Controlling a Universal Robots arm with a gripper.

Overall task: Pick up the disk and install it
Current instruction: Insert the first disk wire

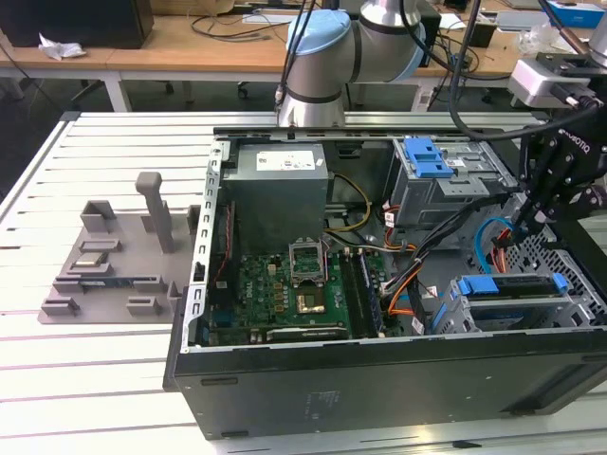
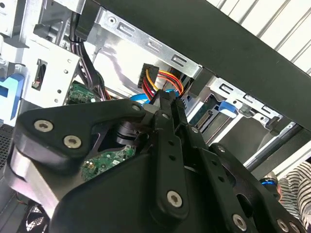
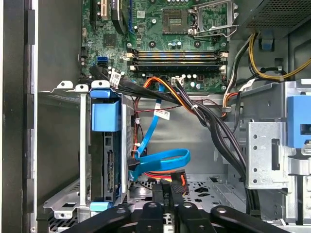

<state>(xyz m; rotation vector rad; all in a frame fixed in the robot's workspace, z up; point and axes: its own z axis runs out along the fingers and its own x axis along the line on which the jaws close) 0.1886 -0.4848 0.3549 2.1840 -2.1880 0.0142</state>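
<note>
Disk (image 3: 108,170) sits edge-up in drive cage (image 3: 63,145), blue latch (image 3: 105,116) at one end. Hand (image 3: 166,187), fingers pressed together and empty, hangs inside open computer case (image 1: 379,379), near blue cable (image 3: 160,162). Motherboard (image 1: 285,294) beyond. Case rests on slatted counter (image 1: 85,370).

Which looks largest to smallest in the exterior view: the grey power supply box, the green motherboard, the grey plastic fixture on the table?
1. Grey plastic fixture on the table, the widest spread.
2. Green motherboard.
3. Grey power supply box.
The last two look close in size, so their order is unsure.
</note>
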